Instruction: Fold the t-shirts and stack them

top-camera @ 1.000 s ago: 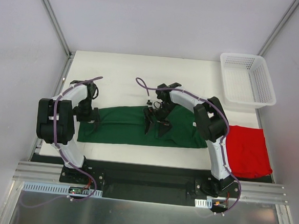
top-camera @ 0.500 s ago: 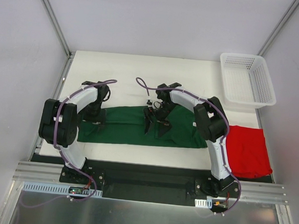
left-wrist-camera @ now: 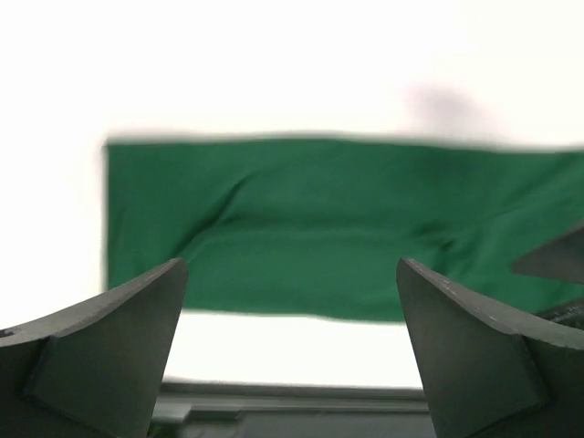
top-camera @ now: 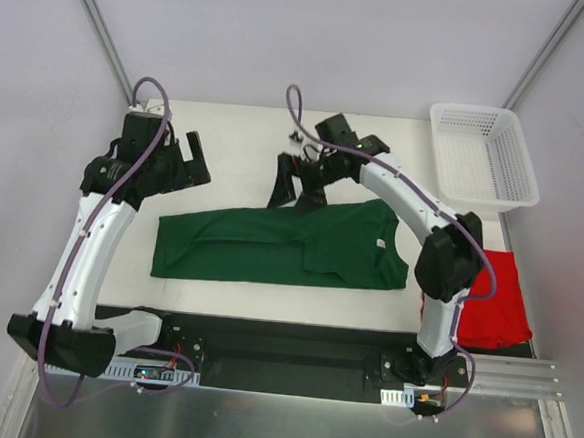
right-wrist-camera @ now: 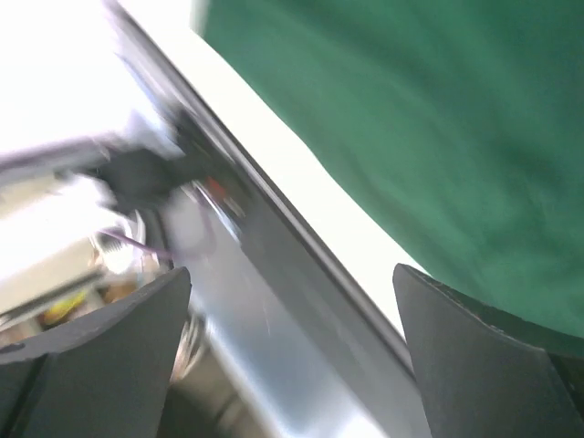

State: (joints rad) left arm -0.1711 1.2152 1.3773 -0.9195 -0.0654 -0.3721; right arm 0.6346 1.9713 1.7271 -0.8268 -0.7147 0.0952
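Two shirts, one basket, two arms. The green shirt (top-camera: 270, 248), folded into a long strip, lies flat along the table's (top-camera: 248, 136) near edge, with a bare white band between it and that edge. The red shirt (top-camera: 497, 294) lies folded at the near right corner, partly behind the right arm and near the green one. The basket (top-camera: 472, 110) fills the far right corner. The left gripper (top-camera: 196, 162) hangs over the far left part, fingers spread and holding nothing. The right gripper (top-camera: 294, 189) hovers over the middle, just beyond the green shirt, its fingers likewise spread and empty. White tabletop, pale walls, metal posts at the far corners.
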